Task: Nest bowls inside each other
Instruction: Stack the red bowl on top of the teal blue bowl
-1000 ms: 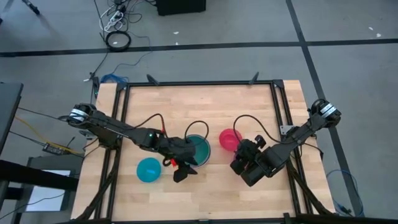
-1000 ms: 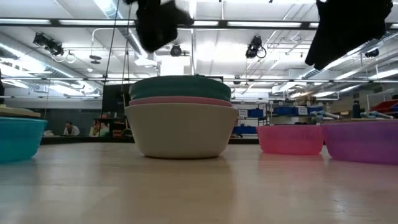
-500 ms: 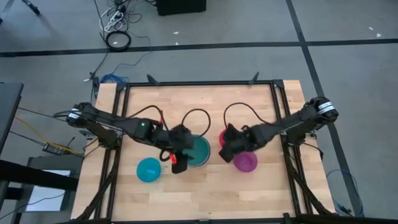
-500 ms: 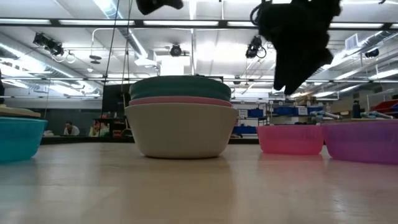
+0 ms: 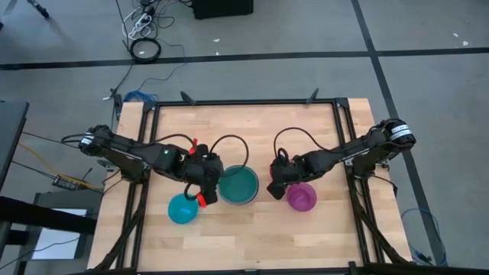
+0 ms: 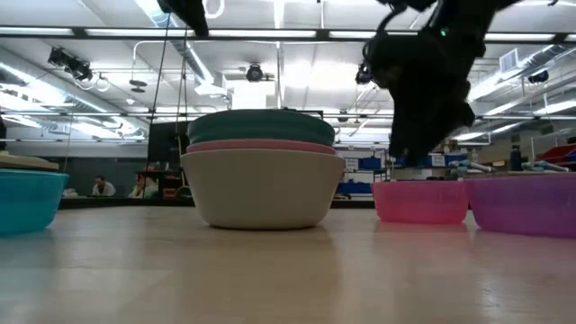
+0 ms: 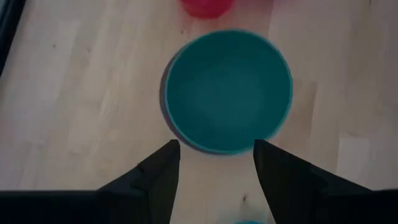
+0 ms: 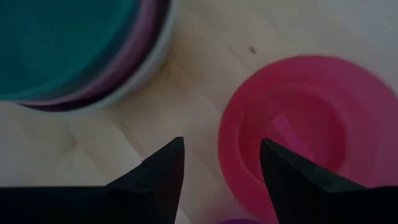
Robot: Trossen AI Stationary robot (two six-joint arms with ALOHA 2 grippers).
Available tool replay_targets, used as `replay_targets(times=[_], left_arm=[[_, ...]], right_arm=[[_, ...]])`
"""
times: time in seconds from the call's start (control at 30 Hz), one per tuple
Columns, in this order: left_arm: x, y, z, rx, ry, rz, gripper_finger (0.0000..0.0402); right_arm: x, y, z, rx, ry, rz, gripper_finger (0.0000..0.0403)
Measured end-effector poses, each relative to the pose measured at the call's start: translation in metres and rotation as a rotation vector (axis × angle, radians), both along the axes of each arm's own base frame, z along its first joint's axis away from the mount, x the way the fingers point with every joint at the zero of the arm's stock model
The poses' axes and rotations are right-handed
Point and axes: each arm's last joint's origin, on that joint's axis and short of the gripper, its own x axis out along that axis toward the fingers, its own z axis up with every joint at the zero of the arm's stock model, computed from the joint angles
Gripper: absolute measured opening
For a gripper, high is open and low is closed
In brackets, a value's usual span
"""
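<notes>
Red-pink bowl (image 8: pixel 308 121) sits mid-bench beside the nested stack (image 5: pixel 238 185), under the open right gripper (image 8: pixel 221 165). One finger should be lowered inside its rim, one outside, before closing. Open left gripper (image 7: pixel 216 163) hangs near the stack's left side.

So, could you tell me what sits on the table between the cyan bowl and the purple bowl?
In the high view, the nested stack with the teal-green bowl on top sits between the cyan bowl and the purple bowl; the low view shows the same.
</notes>
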Motion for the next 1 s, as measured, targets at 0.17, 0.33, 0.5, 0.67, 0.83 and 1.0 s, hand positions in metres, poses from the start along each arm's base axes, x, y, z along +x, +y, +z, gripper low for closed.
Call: replay_targets(times=[0.17,0.33,0.5,0.67,0.83,1.0], left_arm=[[-0.003,-0.005,0.001,0.014,-0.001,-0.008,0.0213],[-0.004,-0.009,0.0,0.009,-0.005,0.001,0.0213],[-0.004,-0.009,0.001,0.02,-0.012,0.008,0.0213],[-0.004,-0.009,0.001,0.038,-0.019,0.016,0.0213],[-0.005,-0.008,0.0,0.041,-0.012,0.017,0.0213],[-0.008,-0.007,-0.001,0.054,0.018,0.036,0.0213]], right_arm=[[-0.007,0.0,-0.025,0.016,-0.044,-0.005,0.0196],[-0.012,-0.003,-0.042,0.022,-0.075,-0.011,0.0196],[-0.014,-0.007,-0.047,0.013,-0.077,-0.011,0.0193],[-0.014,-0.012,-0.048,-0.013,-0.067,0.013,0.0142],[-0.012,-0.016,-0.048,-0.021,-0.072,0.046,0.003],[-0.01,-0.022,-0.047,-0.043,-0.073,0.049,0.0007]])
